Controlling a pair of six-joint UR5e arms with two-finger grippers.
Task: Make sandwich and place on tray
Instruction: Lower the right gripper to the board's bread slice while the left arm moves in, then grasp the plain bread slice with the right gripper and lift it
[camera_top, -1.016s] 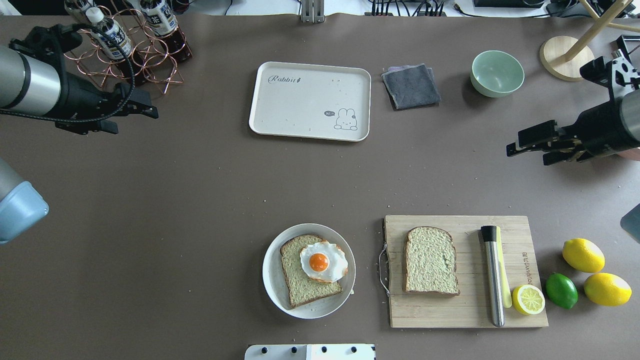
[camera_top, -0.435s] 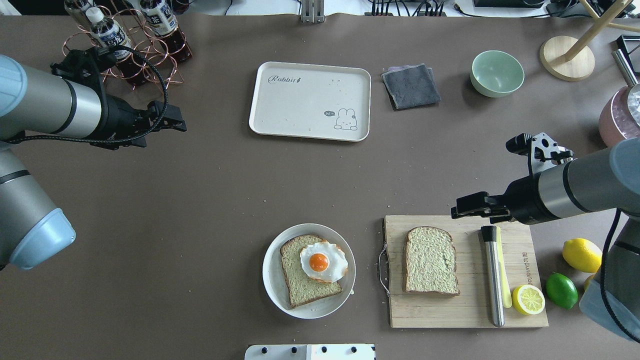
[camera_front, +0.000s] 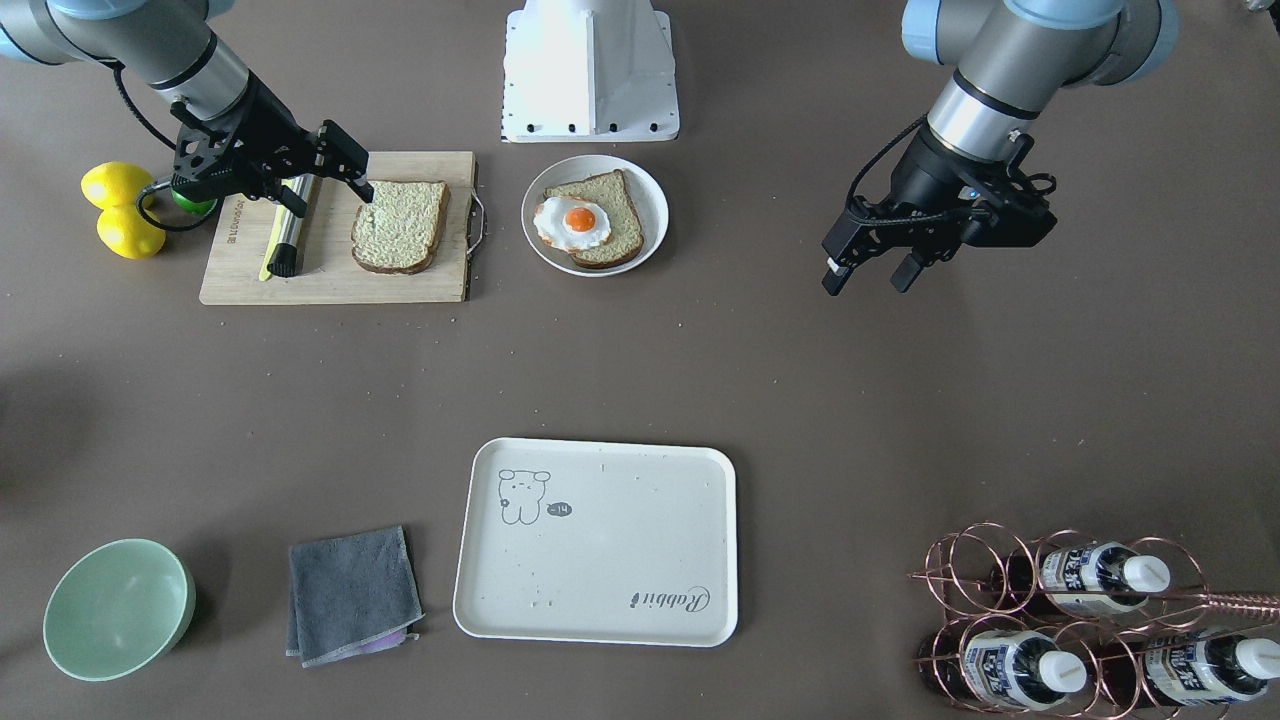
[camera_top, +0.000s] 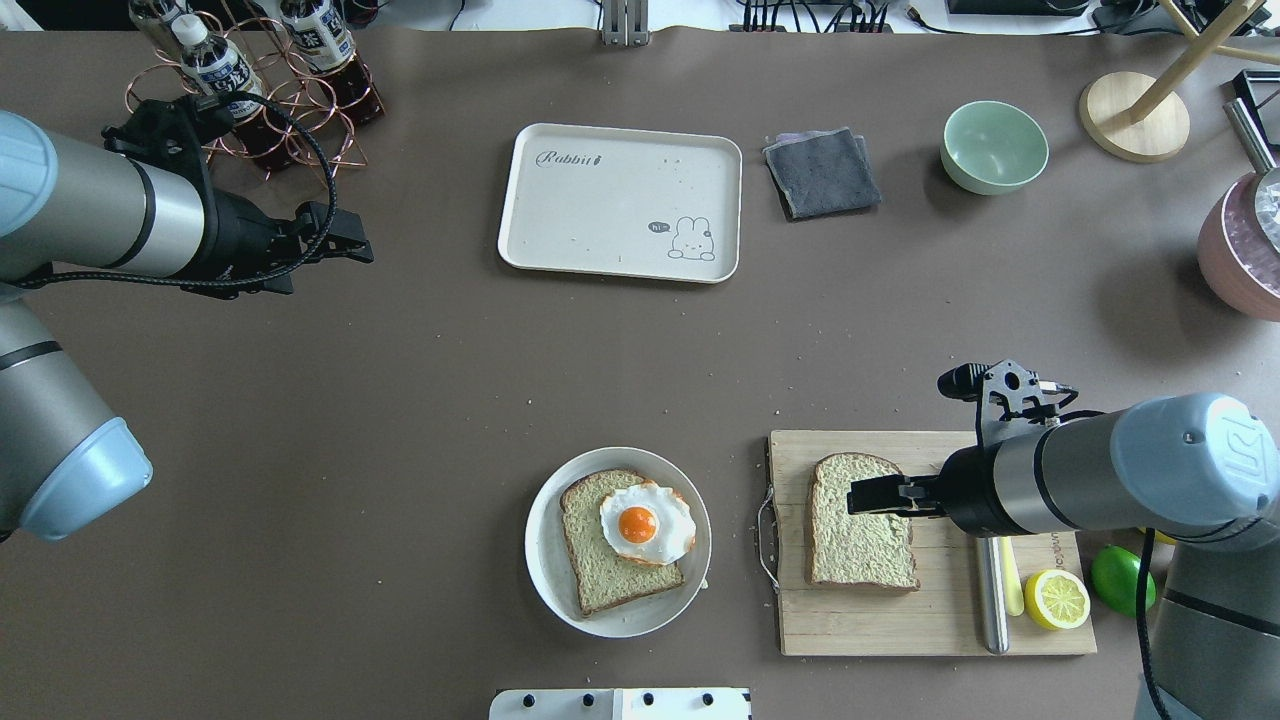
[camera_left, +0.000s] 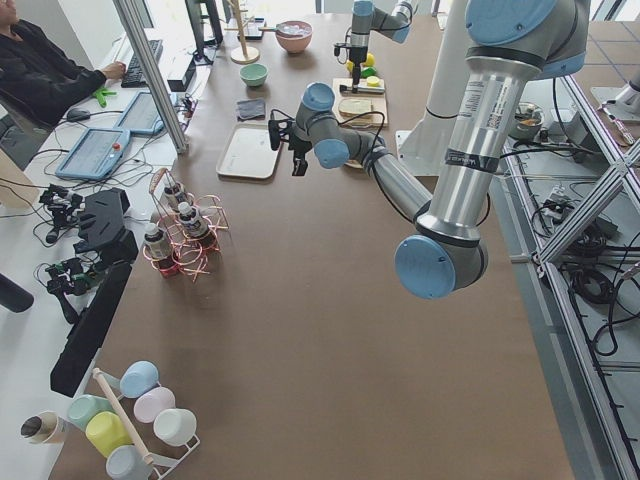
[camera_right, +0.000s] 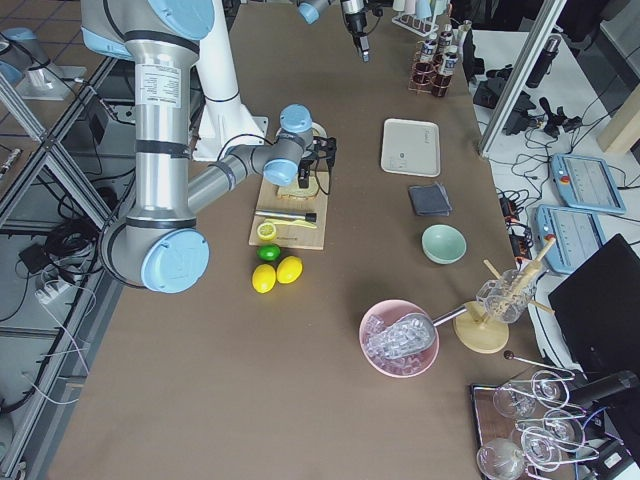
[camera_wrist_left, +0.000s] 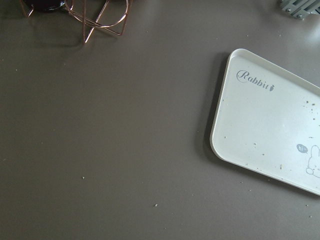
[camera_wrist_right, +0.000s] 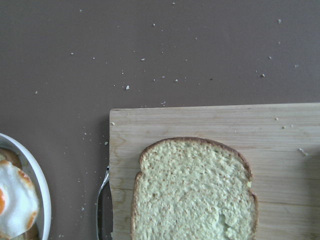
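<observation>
On the table's far side, in the middle, lies the cream-white rounded-rectangle plastic tray (camera_top: 600, 230). To its right lies a folded grey cloth (camera_top: 822, 172), then a pale green bowl (camera_top: 994, 146). Far left stands a copper wire bottle rack (camera_top: 290, 110).

Near the robot, in the middle, a round white plate (camera_top: 540, 570) holds a slice of brown wholegrain bread (camera_top: 595, 575) with a white fried egg (camera_top: 647, 522) on it. Just to the right lies a wooden cutting board (camera_top: 860, 620). It bears a second bread slice (camera_top: 860, 540) on its left half, and a steel cylinder tool (camera_top: 992, 610) and a lemon half (camera_top: 1056, 598) on its right. A lime (camera_top: 1122, 580) lies right of the board.

The right gripper (camera_top: 860, 497) hangs over the second slice. The left gripper (camera_top: 350, 240) hangs between rack and tray.
</observation>
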